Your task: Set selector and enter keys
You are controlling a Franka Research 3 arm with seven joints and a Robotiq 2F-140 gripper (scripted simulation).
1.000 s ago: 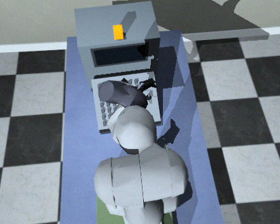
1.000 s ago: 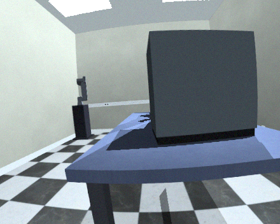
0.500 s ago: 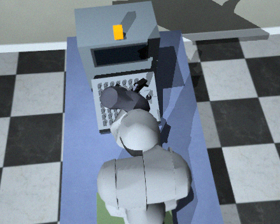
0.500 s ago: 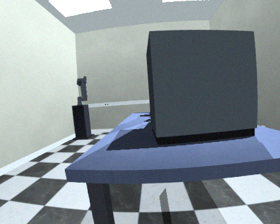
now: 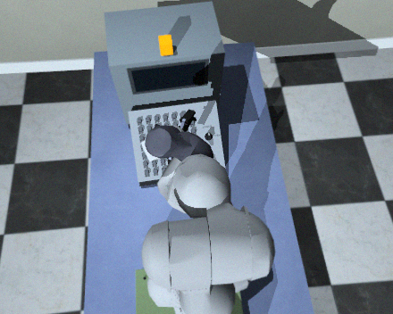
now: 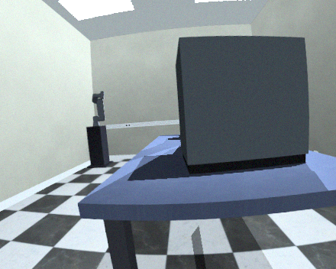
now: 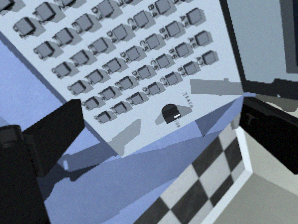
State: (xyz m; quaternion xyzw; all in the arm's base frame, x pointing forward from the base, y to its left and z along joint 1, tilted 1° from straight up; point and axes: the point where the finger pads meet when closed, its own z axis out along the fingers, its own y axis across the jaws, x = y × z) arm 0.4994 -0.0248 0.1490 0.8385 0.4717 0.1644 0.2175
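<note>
The key panel [image 5: 213, 156] [image 7: 145, 112] is pale, with rows of small grey keys; no key looks lit, and most printed names are too small to read. The selector [image 5: 209, 136] [image 7: 170, 111] is a black knob with a white mark, at the panel's right side in the top view; TEACH and JOB are printed beside it. I cannot tell for certain which one the mark points to. My gripper [image 5: 188, 119] [image 7: 161, 112] is open and empty, above the upper right part of the keys. In the top view the arm hides many keys.
The machine's tall grey housing [image 5: 117, 40] [image 6: 241, 99] stands behind the panel, with a dark screen [image 5: 166, 79] and an orange block [image 5: 165, 45] on top. All stands on a blue table [image 5: 110, 214] [image 6: 234, 191]. In the wrist view the housing is beside the right finger.
</note>
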